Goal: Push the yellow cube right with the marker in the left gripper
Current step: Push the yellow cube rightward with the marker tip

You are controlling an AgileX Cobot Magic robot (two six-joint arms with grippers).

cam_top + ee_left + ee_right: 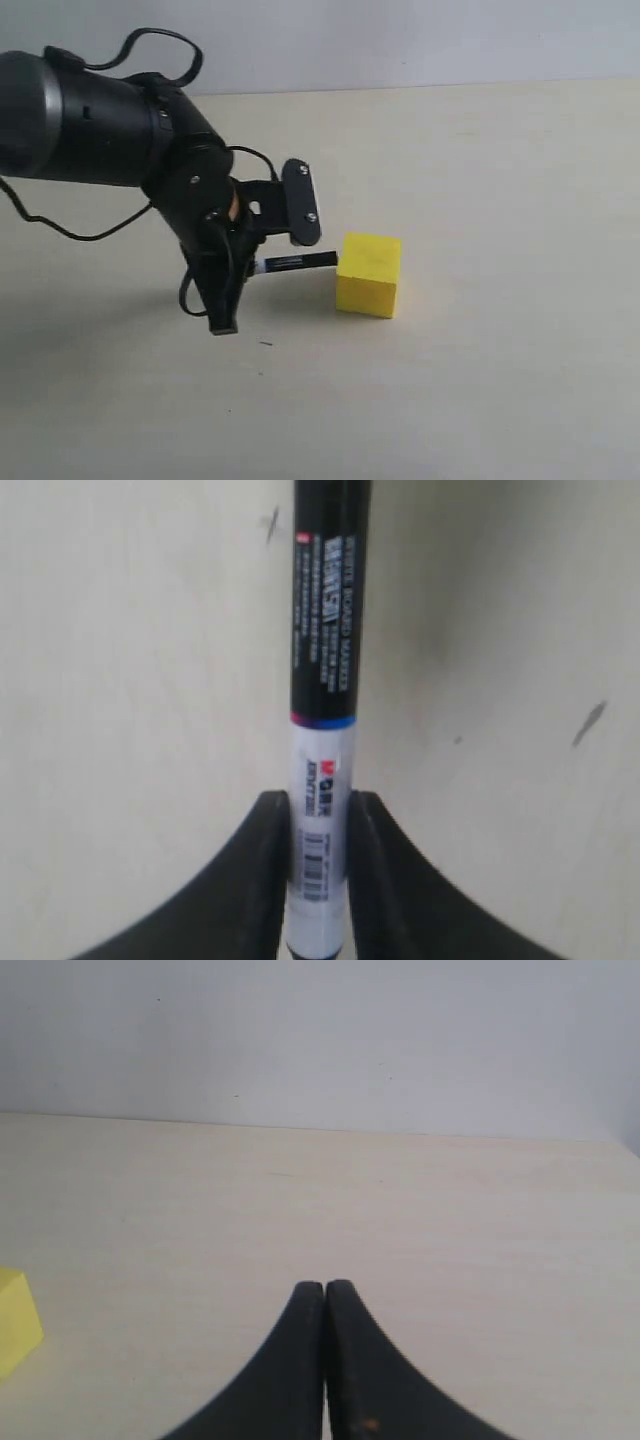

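Observation:
The yellow cube (369,274) sits on the pale table right of centre in the exterior view; one corner of the yellow cube (16,1320) shows in the right wrist view. My left gripper (262,262) is shut on the marker (296,263), which lies level and points right, its black cap end touching the cube's left face. In the left wrist view the marker (325,680) runs away from the gripper (319,810), white barrel pinched between both fingers; the cube is out of that view. My right gripper (325,1288) is shut on nothing, hovering over bare table.
The table (500,400) is pale beige with a light wall behind it. The bulky black left arm (90,120) with its cables fills the exterior view's upper left. Small dark specks mark the tabletop (588,723).

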